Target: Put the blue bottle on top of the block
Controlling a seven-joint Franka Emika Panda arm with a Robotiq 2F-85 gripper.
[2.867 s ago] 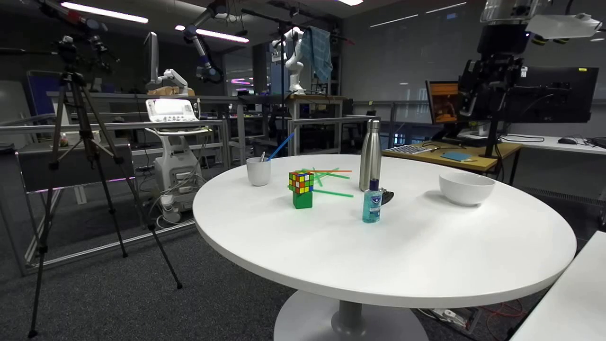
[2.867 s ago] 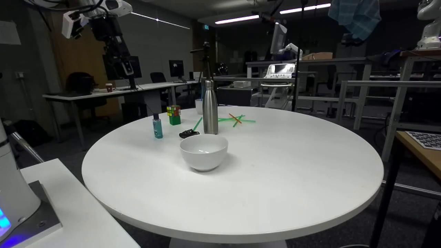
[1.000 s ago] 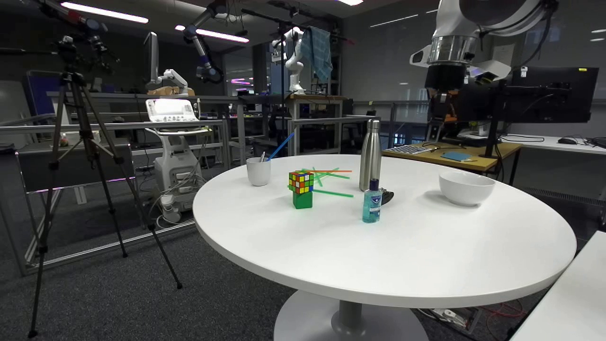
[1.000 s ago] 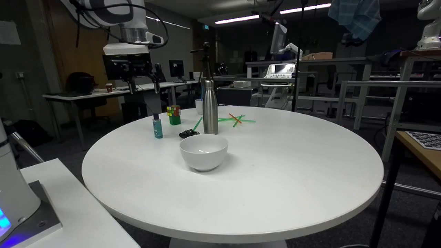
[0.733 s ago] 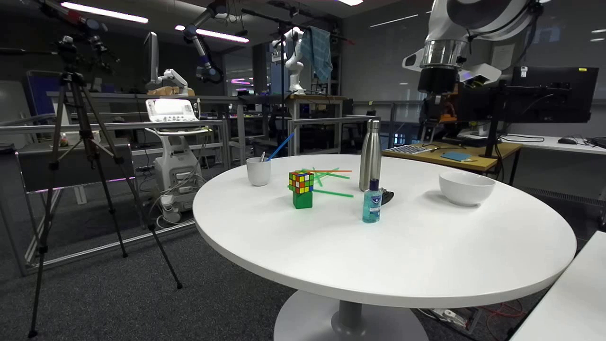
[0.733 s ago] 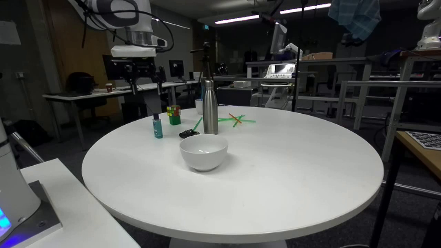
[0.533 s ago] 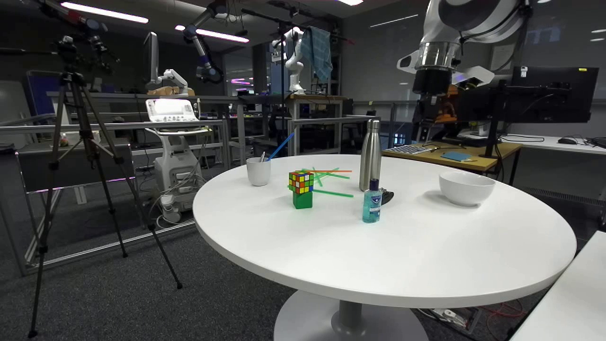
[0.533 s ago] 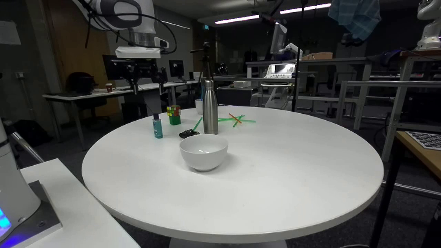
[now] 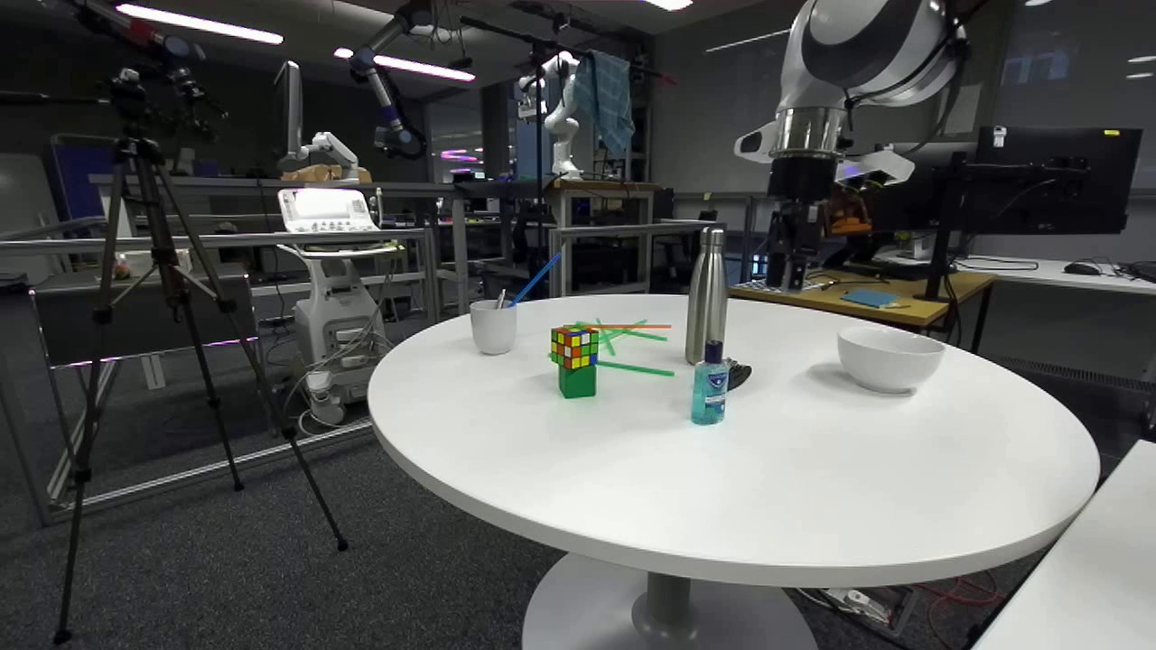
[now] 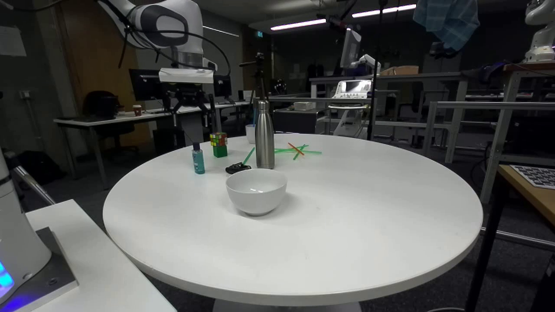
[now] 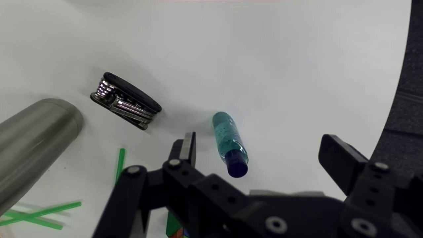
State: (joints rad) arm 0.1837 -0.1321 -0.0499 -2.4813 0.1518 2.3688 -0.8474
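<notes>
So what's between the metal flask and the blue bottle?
In the wrist view, a black folding tool lies between the flask and the bottle, a green straw close by.

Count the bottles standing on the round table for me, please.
2. In an exterior view, the small blue bottle stands nearer the camera, and the tall steel bottle stands behind it, its base partly covered. I see no others.

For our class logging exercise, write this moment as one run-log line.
tool: open, above table | blue bottle: upright on table, ungrasped | puzzle cube: atop green block | placement: pending
</notes>
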